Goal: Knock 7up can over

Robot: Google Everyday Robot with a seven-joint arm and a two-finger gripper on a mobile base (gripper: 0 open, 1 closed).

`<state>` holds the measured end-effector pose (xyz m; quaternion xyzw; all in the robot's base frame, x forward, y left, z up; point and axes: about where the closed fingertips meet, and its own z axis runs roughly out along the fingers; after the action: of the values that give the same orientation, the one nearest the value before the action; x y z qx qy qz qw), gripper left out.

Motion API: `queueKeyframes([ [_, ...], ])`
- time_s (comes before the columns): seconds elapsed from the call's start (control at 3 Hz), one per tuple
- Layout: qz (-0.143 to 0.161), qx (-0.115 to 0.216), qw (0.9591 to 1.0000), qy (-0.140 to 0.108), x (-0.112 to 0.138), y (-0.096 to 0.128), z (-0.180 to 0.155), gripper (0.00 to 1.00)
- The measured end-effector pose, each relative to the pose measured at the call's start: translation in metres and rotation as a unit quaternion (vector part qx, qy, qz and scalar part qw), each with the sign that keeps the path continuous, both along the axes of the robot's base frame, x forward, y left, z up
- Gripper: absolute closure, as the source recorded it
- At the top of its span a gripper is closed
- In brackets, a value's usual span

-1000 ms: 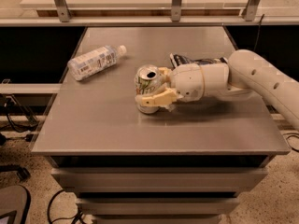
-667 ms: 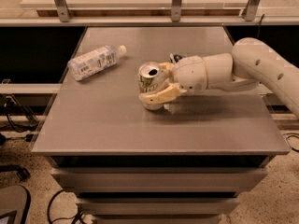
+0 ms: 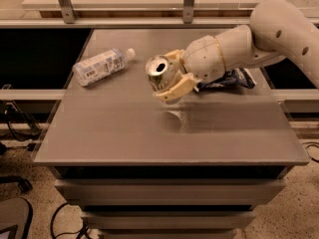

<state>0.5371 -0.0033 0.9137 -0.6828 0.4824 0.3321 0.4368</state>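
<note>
The 7up can [image 3: 159, 73] is white and green with a silver top. It is tilted, its top facing up and left, and held off the grey table [image 3: 124, 133]. My gripper [image 3: 172, 76] is shut on the can, with one cream finger [image 3: 177, 89] below it and the other behind it. The white arm reaches in from the upper right.
A clear plastic bottle [image 3: 102, 65] with a white label lies on its side at the table's back left. A dark blue snack bag [image 3: 232, 79] lies behind my wrist at the right. A railing runs behind the table.
The gripper has lifted the can off the table and tilted it, its top now pointing up and left. The arm has risen.
</note>
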Motion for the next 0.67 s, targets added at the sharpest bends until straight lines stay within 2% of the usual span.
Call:
queueKeyframes([
  [0.33, -0.005, -0.084, 0.9956, -0.041, -0.0036, 0.0133, 0.0068, 1.0],
  [0.67, -0.005, -0.084, 0.9956, -0.041, -0.0036, 0.0134, 0.0068, 1.0],
])
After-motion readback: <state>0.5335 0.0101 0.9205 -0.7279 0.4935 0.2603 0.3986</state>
